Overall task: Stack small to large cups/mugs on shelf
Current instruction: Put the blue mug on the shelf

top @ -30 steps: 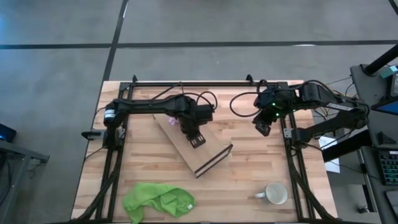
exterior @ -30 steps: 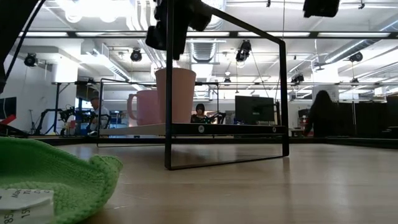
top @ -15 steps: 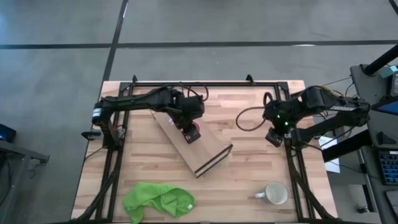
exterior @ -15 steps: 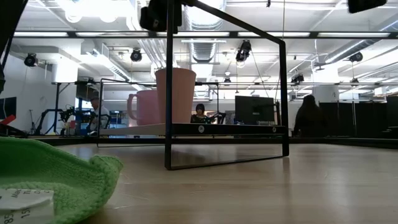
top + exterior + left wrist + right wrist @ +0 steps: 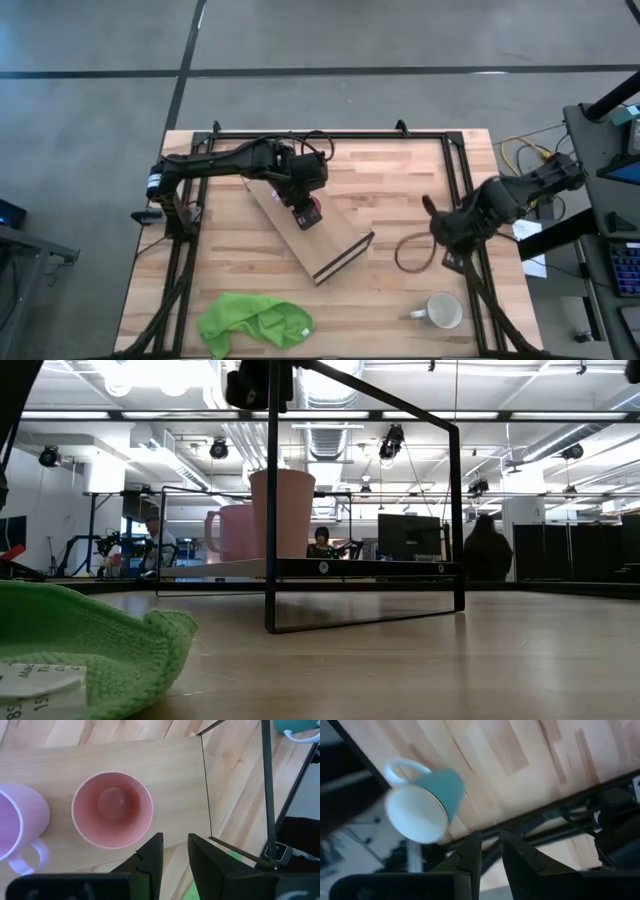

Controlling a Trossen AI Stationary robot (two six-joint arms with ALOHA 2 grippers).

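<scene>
The light-wood shelf stands slantwise at the table's middle on a black wire frame. The pink-red cup and the light purple mug stand upright on its board side by side, mouths up. In the high view the pink-red cup shows, while my left arm hides most of the purple mug. My left gripper hangs above the board beside the pink-red cup, slightly open and empty. The larger mug, white inside and teal outside, stands on the table near the front right. My right gripper is slightly open and empty, above the table's right side.
A green cloth lies at the table's near left and fills the low view's left foreground. A cable loop hangs by my right arm. Black frame rails run along the table's sides. People show in the room beyond.
My left gripper has risen a little, and the pink-red cup still stands on the shelf. My right gripper has swung from the far right toward the near edge, closer to the larger mug.
</scene>
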